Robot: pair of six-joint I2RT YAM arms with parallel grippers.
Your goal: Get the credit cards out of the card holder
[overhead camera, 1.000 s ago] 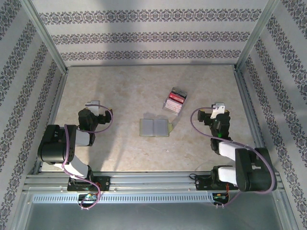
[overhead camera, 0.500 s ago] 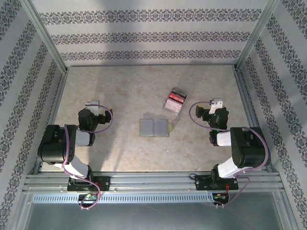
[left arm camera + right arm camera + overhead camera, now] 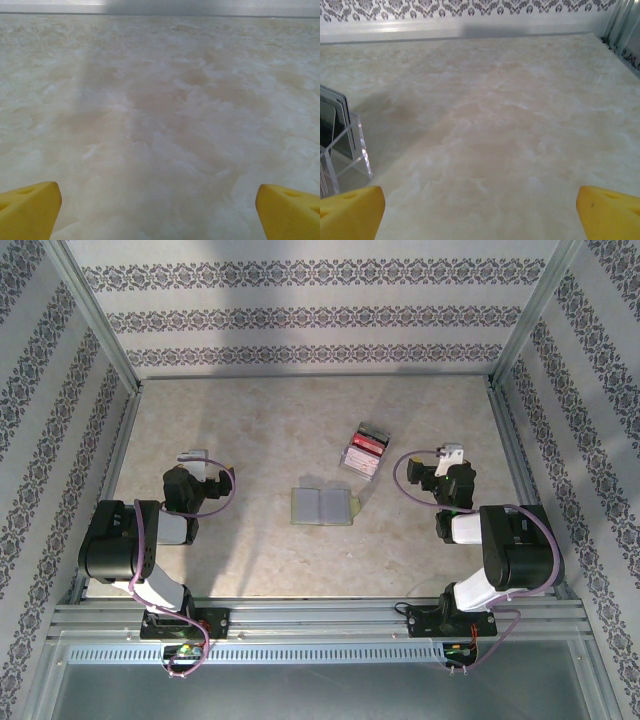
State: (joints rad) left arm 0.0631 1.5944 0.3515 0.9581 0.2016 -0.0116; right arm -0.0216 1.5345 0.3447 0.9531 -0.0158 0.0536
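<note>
Left gripper (image 3: 160,214): jaws spread fully, with nothing between the two yellow fingertips (image 3: 29,210), above the bare table (image 3: 165,100). Right gripper (image 3: 480,214): jaws equally wide, holding nothing. One clear stand (image 3: 362,146) sits just to its left and carries the credit cards (image 3: 369,444). Red and dark ones show; the exact count and any print are too small to tell. One card holder (image 3: 323,506) lies flat and spread open mid-table between the arms, near the stand but apart from it.

Pale marbled tabletop (image 3: 250,440) enclosed on three sides by white wall panels (image 3: 300,310) with bands of dark damask ornament — aluminium frame posts (image 3: 95,315) at the far corners, perforated metal rail (image 3: 320,652) along the near edge; diffuse light.
</note>
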